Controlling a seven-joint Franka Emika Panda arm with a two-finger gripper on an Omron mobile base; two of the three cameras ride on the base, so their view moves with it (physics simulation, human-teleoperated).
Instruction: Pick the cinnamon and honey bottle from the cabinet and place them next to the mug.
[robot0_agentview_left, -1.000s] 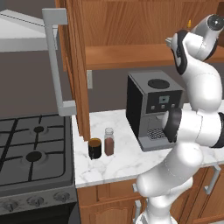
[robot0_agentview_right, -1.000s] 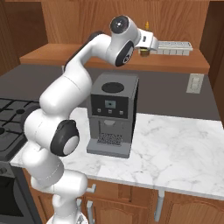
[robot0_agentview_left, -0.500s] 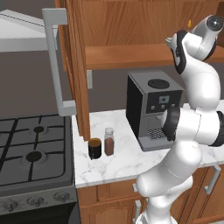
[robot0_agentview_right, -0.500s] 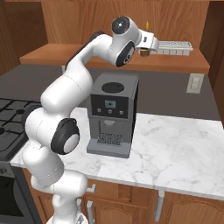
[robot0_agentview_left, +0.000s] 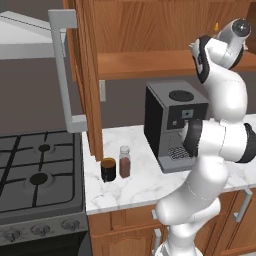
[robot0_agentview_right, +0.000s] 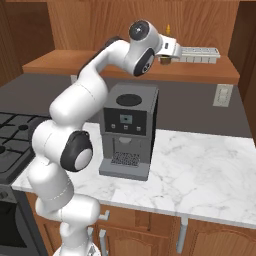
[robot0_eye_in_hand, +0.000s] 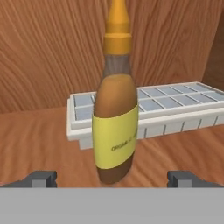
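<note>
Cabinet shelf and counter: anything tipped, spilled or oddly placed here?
Nothing stands out. The honey bottle stands upright on the cabinet shelf before a white tray, between the open gripper's fingertips. The cinnamon stands upright beside the mug on the counter.

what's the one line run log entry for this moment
stage: reaching for honey bottle | claw: open, straddling bottle, not gripping | cinnamon: beside mug on counter

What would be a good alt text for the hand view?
A honey bottle stands upright on the wooden cabinet shelf, centred between the open gripper's fingertips. A white ice cube tray lies behind it.
</note>
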